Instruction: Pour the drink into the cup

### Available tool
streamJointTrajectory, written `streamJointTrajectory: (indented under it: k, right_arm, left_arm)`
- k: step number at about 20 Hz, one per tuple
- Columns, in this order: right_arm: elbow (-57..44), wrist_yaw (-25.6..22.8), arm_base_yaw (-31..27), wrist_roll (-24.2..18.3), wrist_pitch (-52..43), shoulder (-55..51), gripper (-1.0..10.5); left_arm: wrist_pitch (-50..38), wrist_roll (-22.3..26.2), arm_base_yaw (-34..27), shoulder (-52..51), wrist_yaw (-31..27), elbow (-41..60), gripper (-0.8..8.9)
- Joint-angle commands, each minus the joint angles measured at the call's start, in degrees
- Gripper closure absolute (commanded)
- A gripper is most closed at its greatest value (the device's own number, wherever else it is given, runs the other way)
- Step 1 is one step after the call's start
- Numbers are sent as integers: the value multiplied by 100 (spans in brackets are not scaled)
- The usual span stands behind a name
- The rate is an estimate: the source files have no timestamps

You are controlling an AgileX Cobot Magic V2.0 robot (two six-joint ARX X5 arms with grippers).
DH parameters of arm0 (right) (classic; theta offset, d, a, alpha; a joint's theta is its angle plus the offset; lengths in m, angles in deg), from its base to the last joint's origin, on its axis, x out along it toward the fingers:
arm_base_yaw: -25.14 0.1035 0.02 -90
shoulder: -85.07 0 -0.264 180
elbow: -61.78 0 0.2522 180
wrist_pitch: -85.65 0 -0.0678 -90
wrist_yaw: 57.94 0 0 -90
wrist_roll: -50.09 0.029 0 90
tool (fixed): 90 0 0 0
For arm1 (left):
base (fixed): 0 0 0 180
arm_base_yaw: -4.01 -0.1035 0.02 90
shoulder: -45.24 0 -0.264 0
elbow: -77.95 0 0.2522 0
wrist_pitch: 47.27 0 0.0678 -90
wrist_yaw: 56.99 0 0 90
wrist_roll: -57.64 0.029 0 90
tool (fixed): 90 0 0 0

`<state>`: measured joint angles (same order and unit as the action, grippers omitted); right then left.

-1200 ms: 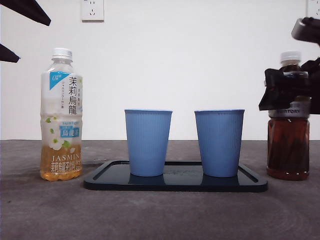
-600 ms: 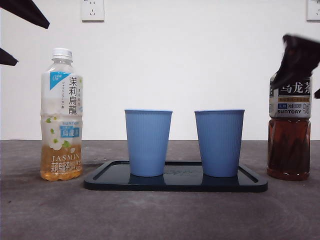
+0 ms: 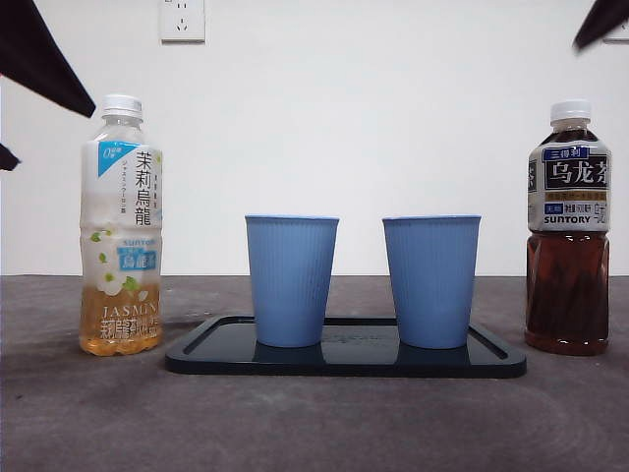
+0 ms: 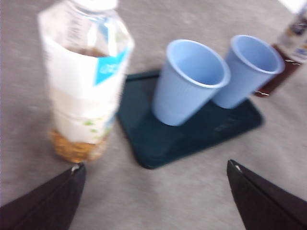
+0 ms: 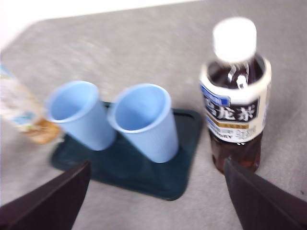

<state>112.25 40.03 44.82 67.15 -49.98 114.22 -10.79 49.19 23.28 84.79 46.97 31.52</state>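
Right claw [image 5: 153,201] now lifted clear of dark tea bottle [image 3: 568,231], jaws wide apart; left claw [image 4: 153,201] likewise spread

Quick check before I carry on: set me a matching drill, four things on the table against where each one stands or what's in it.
Things:
1. Clear plastic jasmine tea bottle with white cap
2. Dark oolong tea bottle with white cap
3. Two blue ribbed paper cups
4. Flat dark tray

States:
A. Lies flat on the grey table, under the cups
B. Stand upright, side by side on the tray
C. Pale amber drink, over half full
D. Dark brown drink, filled higher, capped

Pairs: 1-C, 2-D, 3-B, 4-A
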Motion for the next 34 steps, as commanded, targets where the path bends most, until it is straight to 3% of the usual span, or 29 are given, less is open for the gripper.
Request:
streamJointTrajectory:
  k: [1, 6, 13, 26, 34]
  right_arm:
    - [354, -2, 31, 87, 345, -260, 503]
    - [817, -4, 31, 44, 507, -634, 503]
    - [922, -7, 31, -26, 551, -645, 503]
    - [922, -61, 28, -164, 546, -645, 503]
    - [922, -96, 31, -149, 546, -645, 503]
  left_arm:
    - [-219, 57, 125, 157, -597, 2, 378]
    - [-1335, 120, 175, 874, -804, 479, 378]
    - [-2618, 654, 175, 1847, -997, 555, 377]
    - [-4732, 656, 175, 3235, -1154, 553, 377]
    - [-5547, 654, 175, 3744, -1198, 551, 396]
